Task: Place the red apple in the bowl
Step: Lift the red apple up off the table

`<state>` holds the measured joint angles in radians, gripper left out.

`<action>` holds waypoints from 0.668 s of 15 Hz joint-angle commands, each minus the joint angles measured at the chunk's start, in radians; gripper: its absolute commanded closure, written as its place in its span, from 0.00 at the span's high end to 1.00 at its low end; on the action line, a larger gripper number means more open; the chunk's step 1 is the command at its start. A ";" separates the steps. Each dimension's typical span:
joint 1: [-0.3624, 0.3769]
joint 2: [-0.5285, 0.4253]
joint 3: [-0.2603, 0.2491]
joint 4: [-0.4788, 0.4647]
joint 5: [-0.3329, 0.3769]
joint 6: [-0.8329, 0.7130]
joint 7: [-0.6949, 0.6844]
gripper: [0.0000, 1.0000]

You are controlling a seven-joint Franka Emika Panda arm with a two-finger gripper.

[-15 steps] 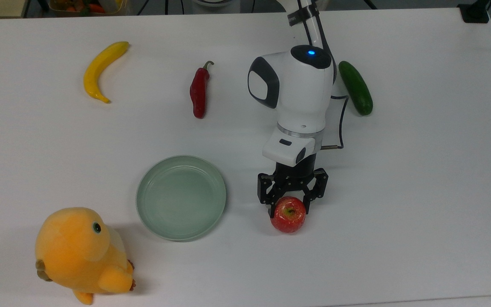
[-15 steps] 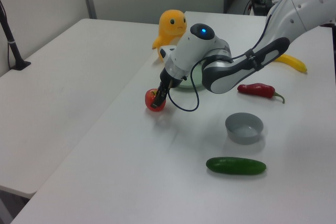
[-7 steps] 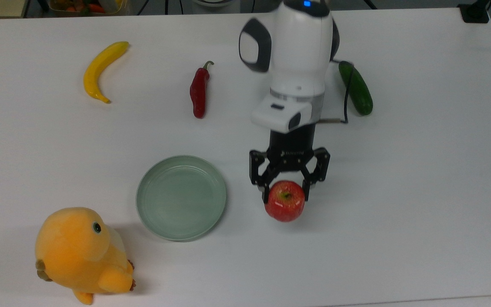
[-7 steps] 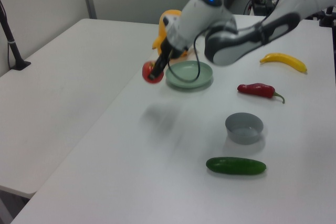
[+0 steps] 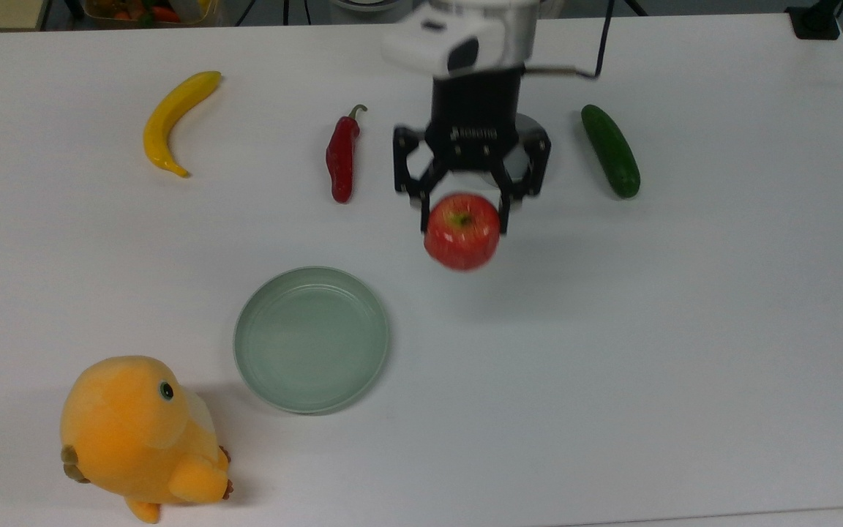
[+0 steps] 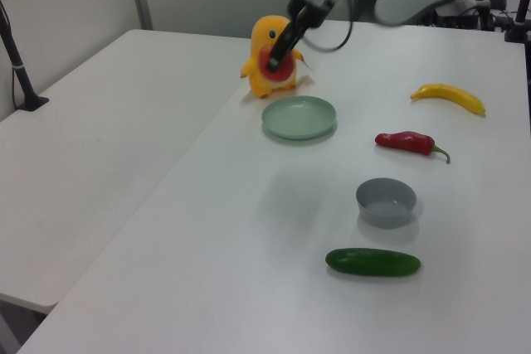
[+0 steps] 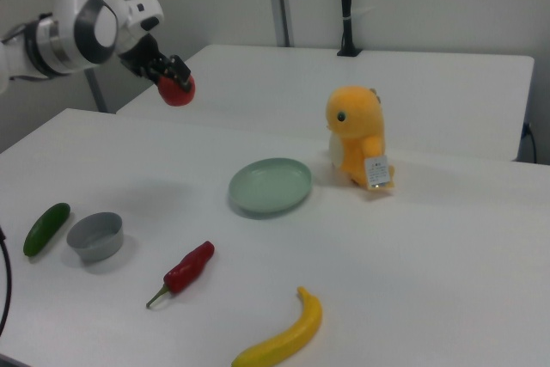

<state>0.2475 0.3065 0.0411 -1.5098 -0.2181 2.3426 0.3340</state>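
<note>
Since the earlier frames your gripper [image 5: 463, 207] has carried the red apple [image 5: 462, 231] up off the table [image 5: 721, 307] and toward the far side, so in the top view it now sits just below the spot between the chili and the cucumber. Your two fingers [image 5: 506, 201] are clamped on either side of the apple, one on each flank, with the stem dimple facing up. In the right view you see the apple [image 7: 178, 90] held well above the table by the gripper [image 7: 169, 75], high over the near-left area where the bowl [image 7: 95, 235] stands. In the left view the apple [image 6: 280, 60] hangs in front of the plush toy [image 6: 274, 51].

Working outward, you have one grey bowl [image 6: 386, 201], seated between one red chili pepper [image 5: 341, 155] and one green cucumber [image 5: 611, 150]; in the top view the gripper body covers most of the bowl. You also have one pale green dish [image 5: 311, 338], one yellow banana [image 5: 175, 117] and one orange plush toy [image 5: 136, 435], all resting on the table apart from each other.
</note>
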 commanded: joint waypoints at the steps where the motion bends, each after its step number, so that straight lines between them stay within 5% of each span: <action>1: -0.013 -0.160 0.016 -0.130 0.066 -0.130 0.005 0.41; 6: -0.023 -0.395 0.016 -0.366 0.114 -0.199 -0.033 0.41; 10: -0.071 -0.463 0.016 -0.392 0.250 -0.445 -0.248 0.41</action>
<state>0.2312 -0.0829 0.0449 -1.8397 -0.0755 2.0187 0.2504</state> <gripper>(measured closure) 0.229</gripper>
